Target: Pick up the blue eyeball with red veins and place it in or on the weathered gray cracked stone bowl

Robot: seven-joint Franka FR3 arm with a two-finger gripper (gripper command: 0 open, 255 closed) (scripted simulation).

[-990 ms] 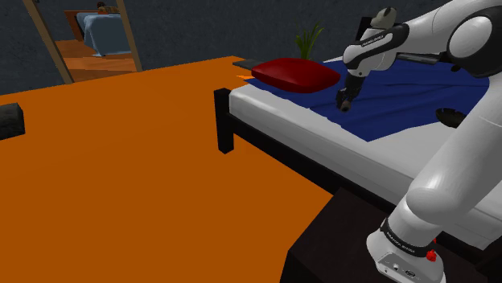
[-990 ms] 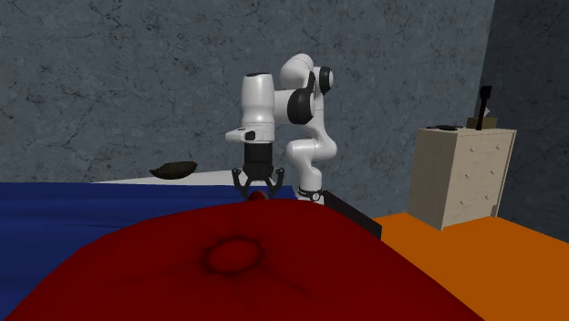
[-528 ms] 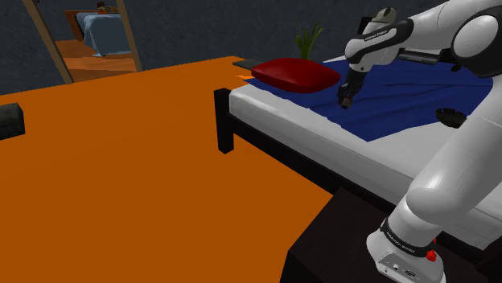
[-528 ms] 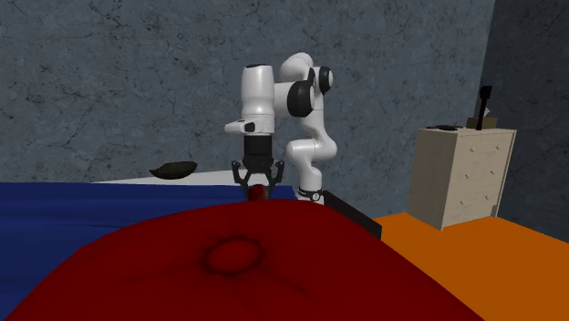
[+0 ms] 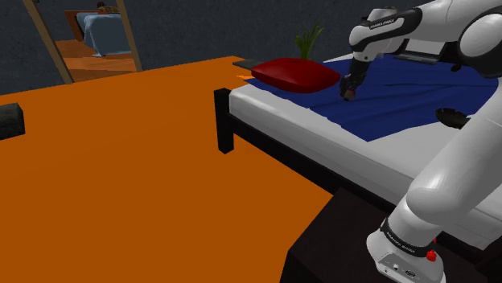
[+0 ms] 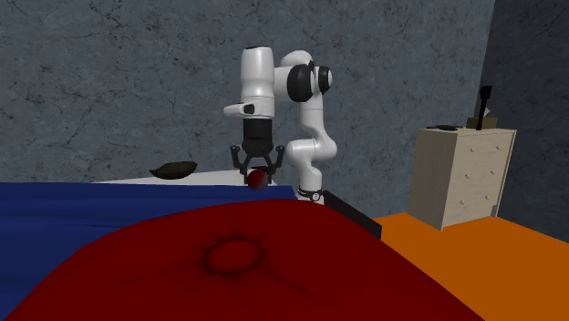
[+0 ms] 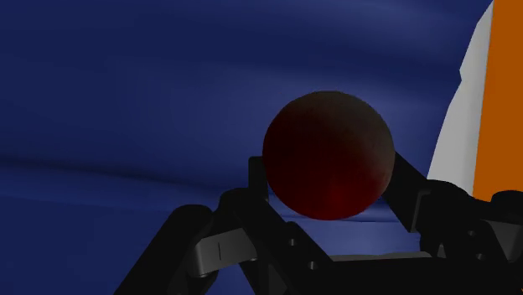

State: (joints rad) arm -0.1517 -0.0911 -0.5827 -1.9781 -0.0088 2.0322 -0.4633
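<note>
Dark red eyeball (image 7: 328,155) snug within claw (image 7: 329,178)

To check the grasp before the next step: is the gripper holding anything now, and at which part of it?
Yes. The gripper holds the dark red ball, which is the eyeball. It is clasped at two opposite sides, about at its widest part.
</note>
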